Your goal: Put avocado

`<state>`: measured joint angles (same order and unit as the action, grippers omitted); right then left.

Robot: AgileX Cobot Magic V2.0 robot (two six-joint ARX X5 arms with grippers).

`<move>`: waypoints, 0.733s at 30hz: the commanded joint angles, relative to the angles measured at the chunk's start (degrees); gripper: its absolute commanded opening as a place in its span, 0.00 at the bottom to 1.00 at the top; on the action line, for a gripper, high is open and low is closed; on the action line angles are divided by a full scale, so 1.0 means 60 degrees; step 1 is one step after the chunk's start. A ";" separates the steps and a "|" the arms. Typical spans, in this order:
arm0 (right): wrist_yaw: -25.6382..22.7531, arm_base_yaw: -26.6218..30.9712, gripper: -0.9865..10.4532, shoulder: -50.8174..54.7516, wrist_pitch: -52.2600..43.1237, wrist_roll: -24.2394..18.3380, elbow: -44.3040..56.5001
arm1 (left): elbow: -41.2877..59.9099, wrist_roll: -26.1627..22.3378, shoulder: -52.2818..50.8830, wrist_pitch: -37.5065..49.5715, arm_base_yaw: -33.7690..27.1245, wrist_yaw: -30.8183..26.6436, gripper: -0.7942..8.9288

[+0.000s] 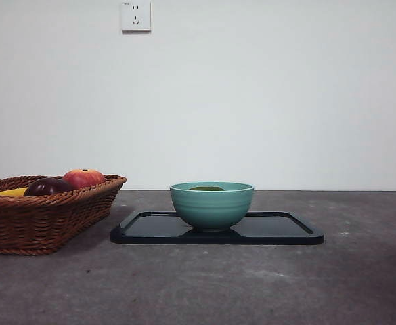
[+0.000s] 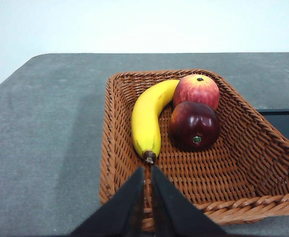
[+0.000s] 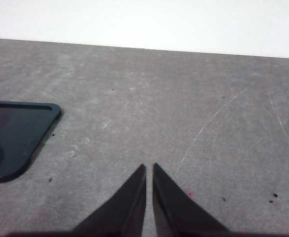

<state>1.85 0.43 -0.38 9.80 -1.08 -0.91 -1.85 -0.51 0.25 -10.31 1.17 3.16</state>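
Observation:
A sliver of dull dark green, the avocado (image 1: pixel 207 188), shows just above the rim of the teal bowl (image 1: pixel 212 206), which stands on a black tray (image 1: pixel 299 233). My left gripper (image 2: pixel 148 170) is shut and empty, held above the near rim of the wicker basket (image 2: pixel 115 148). My right gripper (image 3: pixel 149 168) is shut and empty above bare table, to the side of the black tray's corner (image 3: pixel 16 138). Neither arm shows in the front view.
The wicker basket (image 1: pixel 42 220) stands at the left of the table. It holds a banana (image 2: pixel 146 118), a red-orange apple (image 2: pixel 196 90) and a dark maroon fruit (image 2: pixel 194 124). A wall socket (image 1: pixel 135 15) is on the white wall behind.

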 commanded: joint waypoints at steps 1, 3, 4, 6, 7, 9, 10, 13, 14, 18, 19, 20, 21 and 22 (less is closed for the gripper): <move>-0.0007 0.0015 0.10 0.0029 0.0087 -0.0149 0.0055 | 0.0197 0.0051 -0.0011 -0.0066 0.0011 0.0080 0.11; -0.0058 0.0015 0.10 0.0029 0.0051 -0.0146 0.0055 | 0.0197 0.0047 -0.0011 -0.0066 0.0011 0.0080 0.11; -0.0055 0.0015 0.10 0.0029 0.0029 -0.0146 0.0055 | 0.0197 0.0047 -0.0011 -0.0066 0.0011 0.0080 0.11; -0.0055 0.0015 0.10 0.0029 -0.0055 -0.0146 0.0055 | 0.0197 0.0047 -0.0011 -0.0066 0.0011 0.0084 0.11; -0.0055 0.0015 0.10 0.0029 -0.0102 -0.0146 0.0051 | 0.0197 0.0051 -0.0011 -0.0066 0.0011 0.0084 0.11; -0.0055 0.0015 0.10 0.0029 -0.0160 -0.0146 0.0051 | 0.0197 0.0051 -0.0011 -0.0066 0.0011 0.0084 0.11; -0.0055 0.0015 0.10 0.0029 -0.0160 -0.0146 0.0055 | 0.0197 0.0047 -0.0011 -0.0066 0.0011 0.0084 0.11; -0.0055 0.0015 0.10 0.0029 -0.0160 -0.0146 0.0055 | 0.0197 0.0047 -0.0011 -0.0066 0.0011 0.0080 0.11; -0.0055 0.0015 0.10 0.0029 -0.0160 -0.0146 0.0051 | 0.0197 0.0047 -0.0011 -0.0066 0.0011 0.0080 0.11; -0.0055 0.0015 0.10 0.0029 -0.0160 -0.0146 0.0055 | 0.0197 0.0051 -0.0011 -0.0066 0.0011 0.0084 0.11; -0.0055 0.0015 0.10 0.0029 -0.0160 -0.0146 0.0051 | 0.0197 0.0047 -0.0011 -0.0066 0.0011 0.0084 0.11; -0.0055 0.0015 0.10 0.0029 -0.0160 -0.0146 0.0051 | 0.0197 0.0051 -0.0011 -0.0066 0.0015 0.0084 0.11; -0.0055 0.0015 0.10 0.0029 -0.0160 -0.0146 0.0051 | 0.0197 0.0051 -0.0011 -0.0066 0.0011 0.0084 0.11; -0.0055 0.0015 0.10 0.0029 -0.0160 -0.0146 0.0055 | 0.0197 0.0047 -0.0011 -0.0066 0.0011 0.0080 0.11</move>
<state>1.54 0.43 -0.38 9.56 -1.52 -0.91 -1.85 -0.51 0.25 -10.31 1.17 3.16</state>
